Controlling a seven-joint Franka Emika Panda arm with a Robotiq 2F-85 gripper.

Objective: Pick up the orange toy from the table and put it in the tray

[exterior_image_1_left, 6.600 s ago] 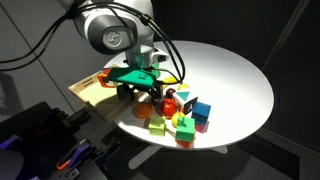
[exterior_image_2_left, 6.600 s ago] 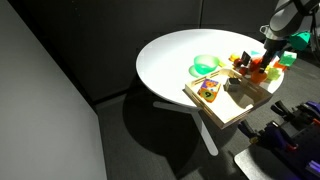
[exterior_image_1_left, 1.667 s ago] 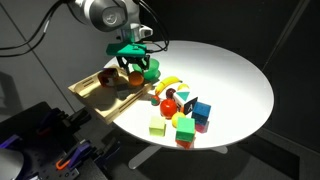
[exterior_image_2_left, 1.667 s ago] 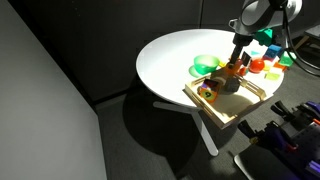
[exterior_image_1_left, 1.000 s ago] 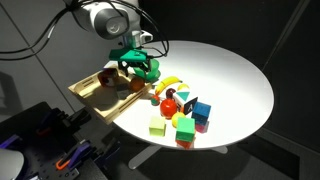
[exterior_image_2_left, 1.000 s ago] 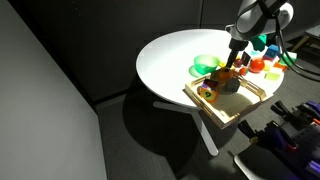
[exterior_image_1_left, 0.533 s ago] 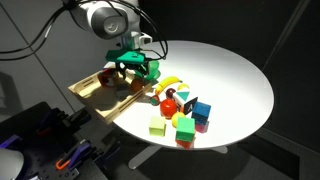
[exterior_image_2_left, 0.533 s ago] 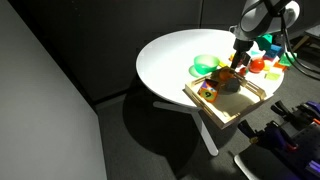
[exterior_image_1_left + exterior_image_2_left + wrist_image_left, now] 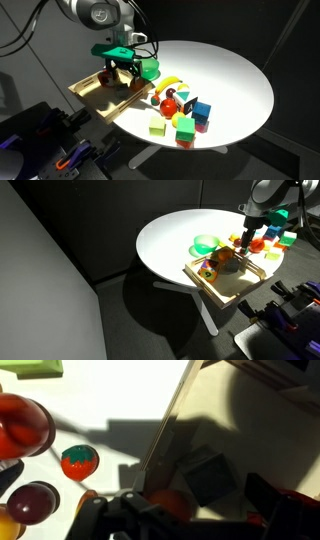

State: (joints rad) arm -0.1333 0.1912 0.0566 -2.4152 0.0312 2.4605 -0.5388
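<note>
Wrist view shows the jaws wide apart and empty, the orange toy (image 9: 176, 503) lying between them inside the tray (image 9: 215, 400). The gripper (image 9: 121, 72) should rise straight up, its fingers clear of toy and dark block (image 9: 210, 475).

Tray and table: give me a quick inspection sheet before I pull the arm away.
Surface: round white table, brightly lit, hard shadows.
Job's things: orange toy lies inside the tray, near a dark grey block.
Clutter: green bowl, yellow banana toy, coloured blocks and a red tomato-like toy on the table, outside the tray.
Grippers: pincer open above the tray, holding nothing.
Cables: dark cables loop off the wrist, clear of the toys.
Surroundings: dark walls; dark equipment below the table edge.
</note>
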